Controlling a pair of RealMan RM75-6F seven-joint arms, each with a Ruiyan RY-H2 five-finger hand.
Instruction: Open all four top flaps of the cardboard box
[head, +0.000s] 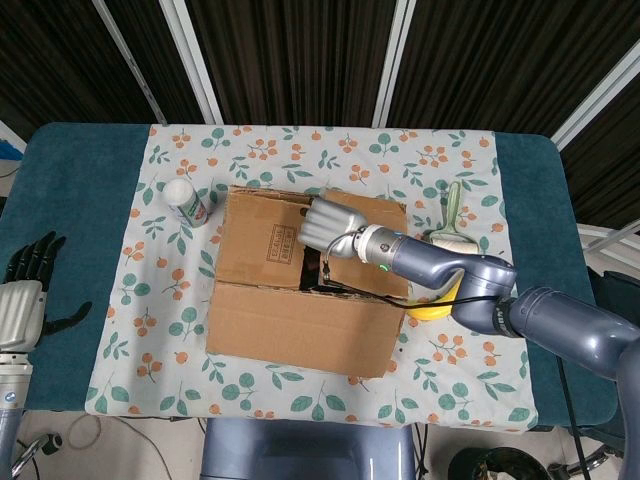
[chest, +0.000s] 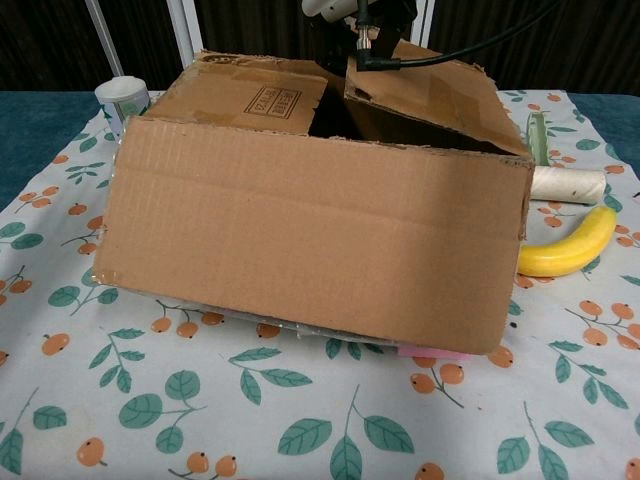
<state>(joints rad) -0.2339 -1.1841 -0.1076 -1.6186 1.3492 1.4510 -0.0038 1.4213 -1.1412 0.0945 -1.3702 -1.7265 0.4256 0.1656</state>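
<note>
One cardboard box (head: 300, 275) is sitting mid-table on the floral tablecloth (head: 400, 165), tilted toward the robot in the chest view, with a pink edge showing under its near right corner. Its near flap (chest: 310, 235) is already hanging open and down over the front. Of the two inner flaps, the left flap (head: 260, 240), the one with the printed label, is lying flat and shut, while the right flap (chest: 430, 105) is lifting at its inner edge, leaving a dark gap along the centre seam.

Handling, as a judgement: the corrugated board is looking light and fairly stiff, hinging at the creases and probably springing back if let go. The whole box may be sliding or tipping if a flap is pulled hard, since nothing is holding it down. The best hold is appearing to be the free inner edge at the seam, hooked from below and swept outward.

The right hand (head: 328, 225) is sitting on top of the box at that seam, over the inner edge of the right flap, fingers curled down toward the gap. Whether they are actually gripping the flap edge or only hooking under it I cannot tell; the chest view is cropping the hand at the frame top.

The left hand (head: 25, 295) is hanging well apart at the table's left edge, fingers spread, holding nothing.

A banana (chest: 565, 250), a lint roller (head: 448, 235) and a small bottle (head: 187, 203) are lying around the box.
</note>
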